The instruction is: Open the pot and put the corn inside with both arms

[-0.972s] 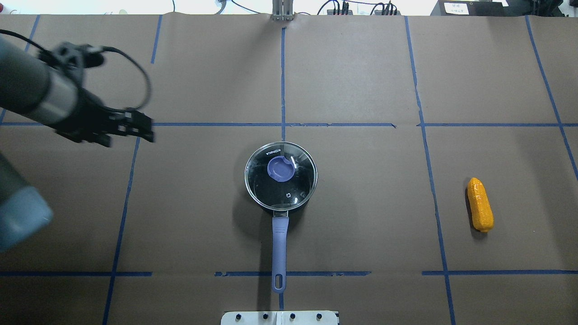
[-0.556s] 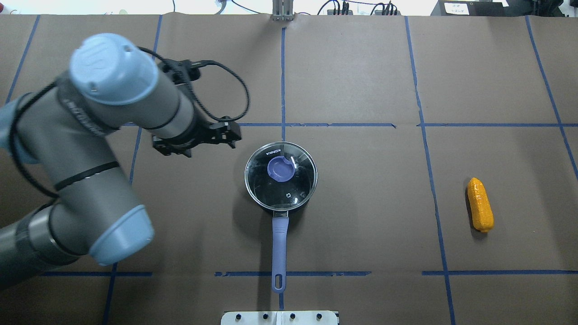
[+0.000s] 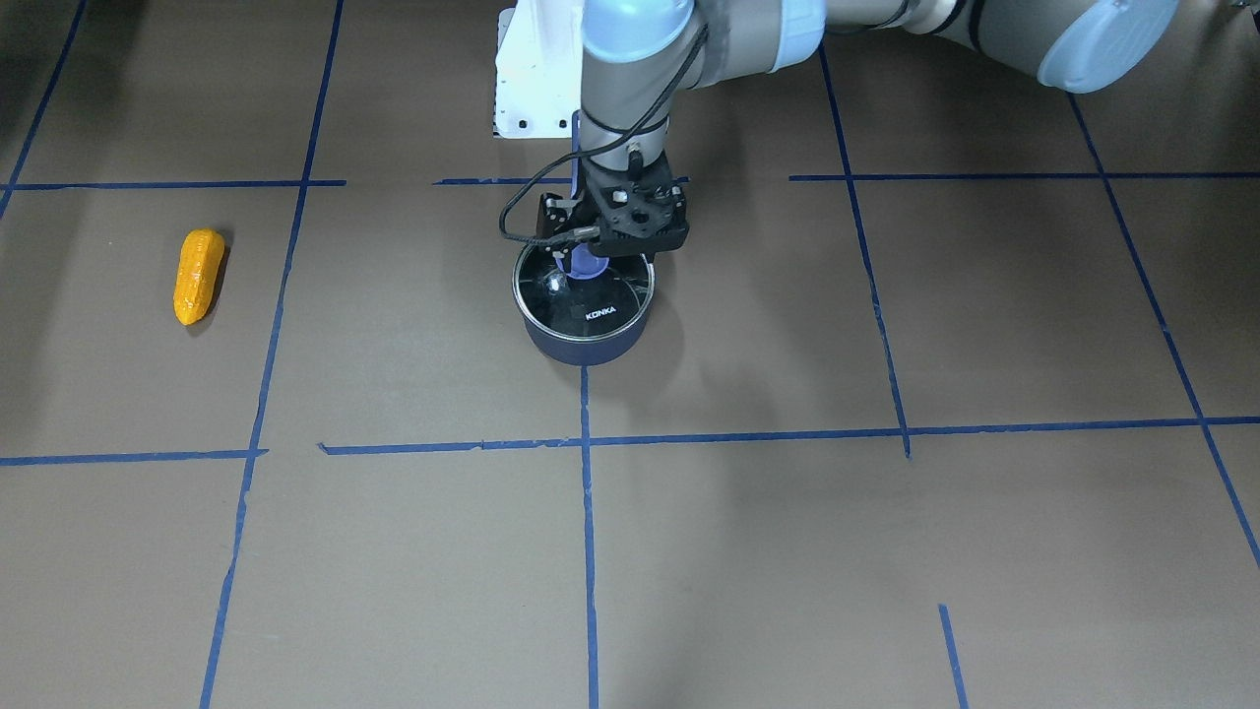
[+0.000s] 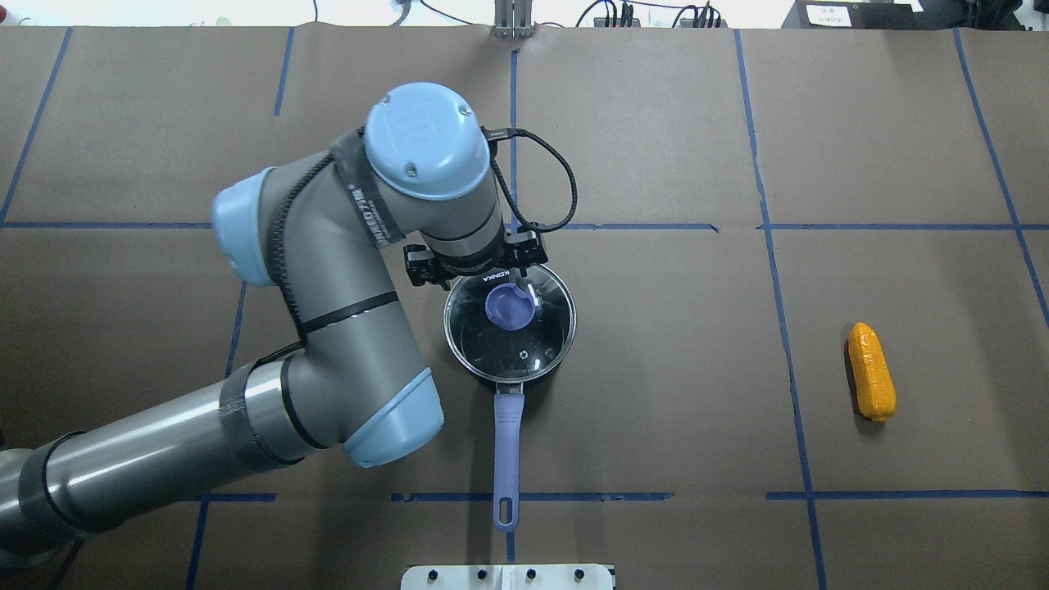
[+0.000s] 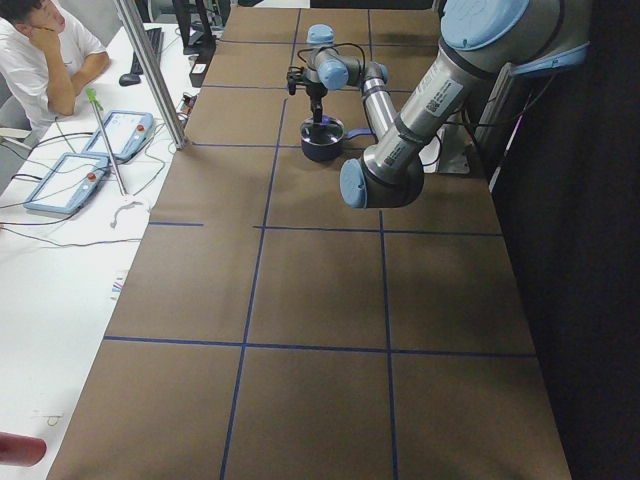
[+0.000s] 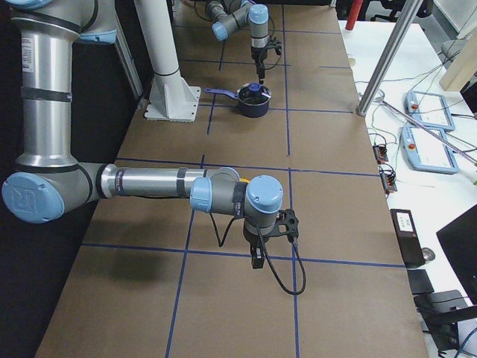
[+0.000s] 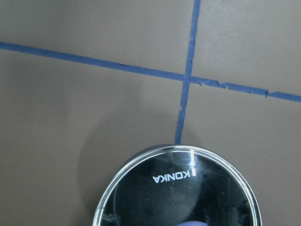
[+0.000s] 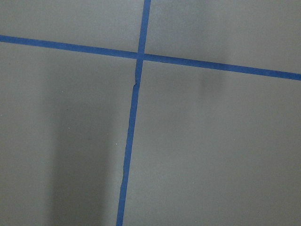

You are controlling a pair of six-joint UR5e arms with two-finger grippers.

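The dark navy pot (image 4: pixel 459 360) stands mid-table, its glass lid (image 4: pixel 524 344) on and its purple handle (image 4: pixel 506 442) pointing at the robot's base. My left gripper (image 3: pixel 589 258) hangs straight down over the lid's purple knob (image 4: pixel 510 306). Its jaws look open on either side of the knob. The left wrist view shows the lid (image 7: pixel 178 197) with the KONKA mark just below the camera. The orange corn (image 4: pixel 870 371) lies alone far to the right, also seen in the front view (image 3: pixel 198 276). My right gripper (image 6: pixel 256 259) hovers low over bare table; I cannot tell its state.
The white base stand (image 4: pixel 508 576) is at the near table edge behind the pot handle. Blue tape lines cross the brown table cover (image 4: pixel 656 164). In the exterior left view an operator (image 5: pixel 45 50) sits beside a white side table with control pendants (image 5: pixel 70 180).
My left arm has swung in from the far left of the table to above the pot lid. The pot and corn have not moved.
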